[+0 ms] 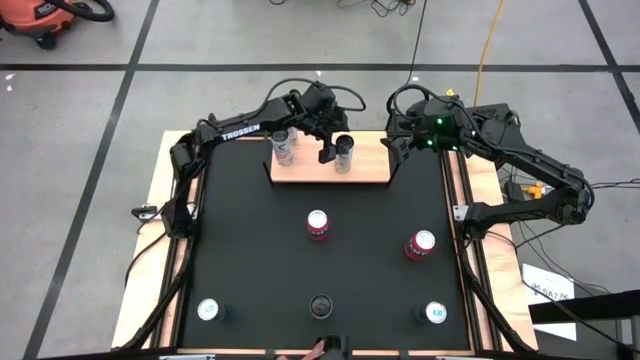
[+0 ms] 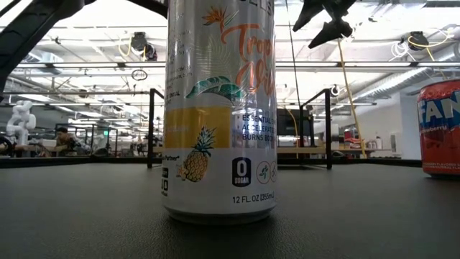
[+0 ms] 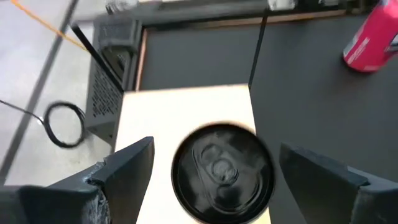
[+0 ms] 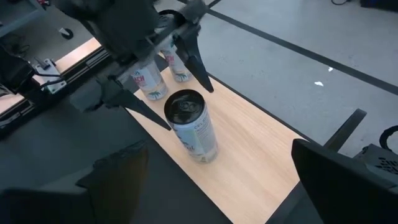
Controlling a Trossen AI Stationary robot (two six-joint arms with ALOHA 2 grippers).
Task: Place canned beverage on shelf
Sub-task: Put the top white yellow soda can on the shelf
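One can (image 1: 344, 153) stands between left end effector (image 1: 335, 150) fingers.

L arm reaches in from the table's L side toward the far edge, wrist bent over, left gripper (image 1: 334, 150) pointing down w/ its 2 fingers (image 3: 127, 171) spread wide, nothing clamped btwn them. R arm comes from the R side, elbow folded back, right gripper (image 1: 400, 152) at the far R, aimed toward the L one, fingers (image 4: 345, 171) fully apart, empty.
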